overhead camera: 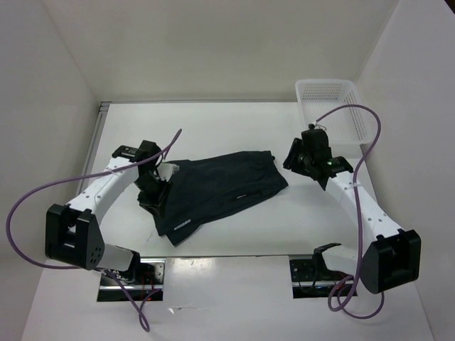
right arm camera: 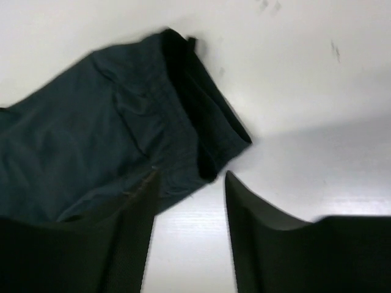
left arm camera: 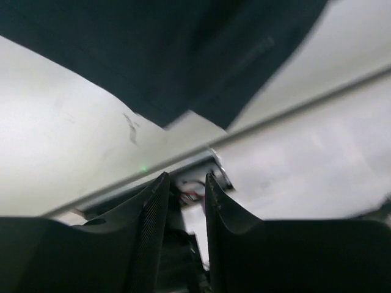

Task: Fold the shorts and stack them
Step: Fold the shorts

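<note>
The dark navy shorts [overhead camera: 220, 188] lie spread and rumpled on the white table, with small white label marks on the fabric. My left gripper [overhead camera: 153, 190] is at the shorts' left edge. In the left wrist view its jaws [left arm camera: 186, 175] stand slightly apart with nothing between them, and the shorts [left arm camera: 183, 49] lie beyond the tips. My right gripper [overhead camera: 291, 160] is just right of the shorts. In the right wrist view it [right arm camera: 191, 173] is open and empty above bare table, with a hemmed corner of the shorts [right arm camera: 91, 140] just ahead of the left finger.
A white mesh basket [overhead camera: 330, 106] stands at the back right, behind the right arm. The table's near edge [left arm camera: 293, 107] shows in the left wrist view. Purple cables loop beside both arms. White walls enclose the table.
</note>
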`<state>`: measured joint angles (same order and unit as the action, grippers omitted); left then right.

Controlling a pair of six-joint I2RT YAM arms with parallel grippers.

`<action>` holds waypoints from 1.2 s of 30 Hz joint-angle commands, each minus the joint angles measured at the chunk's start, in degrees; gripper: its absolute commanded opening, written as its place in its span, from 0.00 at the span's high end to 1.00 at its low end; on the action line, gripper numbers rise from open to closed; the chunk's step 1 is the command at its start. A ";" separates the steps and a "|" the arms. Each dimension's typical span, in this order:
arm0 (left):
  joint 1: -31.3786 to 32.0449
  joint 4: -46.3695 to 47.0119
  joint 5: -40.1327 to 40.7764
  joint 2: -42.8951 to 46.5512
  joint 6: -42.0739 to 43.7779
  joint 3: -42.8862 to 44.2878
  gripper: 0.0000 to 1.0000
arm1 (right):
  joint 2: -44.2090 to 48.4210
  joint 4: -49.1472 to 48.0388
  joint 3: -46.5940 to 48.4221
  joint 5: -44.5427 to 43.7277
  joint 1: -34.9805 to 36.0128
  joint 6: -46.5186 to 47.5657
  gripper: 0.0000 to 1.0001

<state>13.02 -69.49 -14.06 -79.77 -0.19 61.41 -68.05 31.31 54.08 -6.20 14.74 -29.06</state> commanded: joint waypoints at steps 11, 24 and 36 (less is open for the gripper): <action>0.61 28.79 14.76 -19.98 0.19 -1.28 0.62 | -30.02 -6.27 13.67 5.76 11.01 -1.53 0.90; -5.28 35.66 24.16 -45.72 0.19 27.33 0.62 | -47.78 -6.88 25.17 -1.71 12.24 -5.13 0.97; -8.44 36.45 15.83 -28.89 0.19 33.63 0.36 | -38.16 -12.23 31.97 5.14 12.24 -5.13 0.68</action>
<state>4.40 -35.51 5.67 -120.81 -0.23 98.50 -116.46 24.27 86.56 -2.55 26.63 -33.67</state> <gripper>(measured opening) 0.628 0.293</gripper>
